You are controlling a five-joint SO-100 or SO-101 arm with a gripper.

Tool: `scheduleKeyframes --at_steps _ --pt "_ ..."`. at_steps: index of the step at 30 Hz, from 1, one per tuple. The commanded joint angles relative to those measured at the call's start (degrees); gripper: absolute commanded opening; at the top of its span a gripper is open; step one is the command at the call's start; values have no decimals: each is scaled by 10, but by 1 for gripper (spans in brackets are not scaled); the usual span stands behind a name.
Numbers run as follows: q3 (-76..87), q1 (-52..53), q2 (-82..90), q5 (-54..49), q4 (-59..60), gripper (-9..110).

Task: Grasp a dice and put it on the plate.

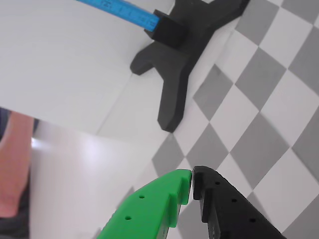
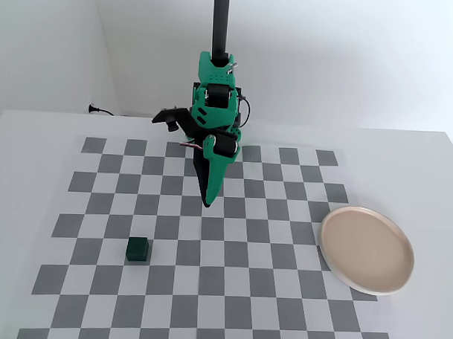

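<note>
In the fixed view the dark green dice (image 2: pixel 138 249) sits on the checkered board at the lower left. The pale pinkish-beige plate (image 2: pixel 366 249) lies at the right edge of the board, empty. My gripper (image 2: pixel 207 203) points mostly sideways above the board's middle, well up and to the right of the dice and far left of the plate. In the wrist view the gripper (image 1: pixel 192 174) is shut, its green and black tips touching with nothing between them. Neither dice nor plate shows in the wrist view.
A black stand foot (image 1: pixel 174 64) with a blue rod (image 1: pixel 119 10) rests at the board's edge in the wrist view. A reddish shape (image 1: pixel 12 164) shows at its left edge. White walls stand behind the table, and a black post (image 2: pixel 220 20) rises behind the arm.
</note>
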Motion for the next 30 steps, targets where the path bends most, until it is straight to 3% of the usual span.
scheduleKeyframes --at_steps 1,13,20,30 --pt "-11 -1 8 -120 -10 -4" --pt "-11 -11 8 -383 58 -4" --pt "-11 -32 8 -487 85 -4" --pt "-11 1 8 -537 117 -4"
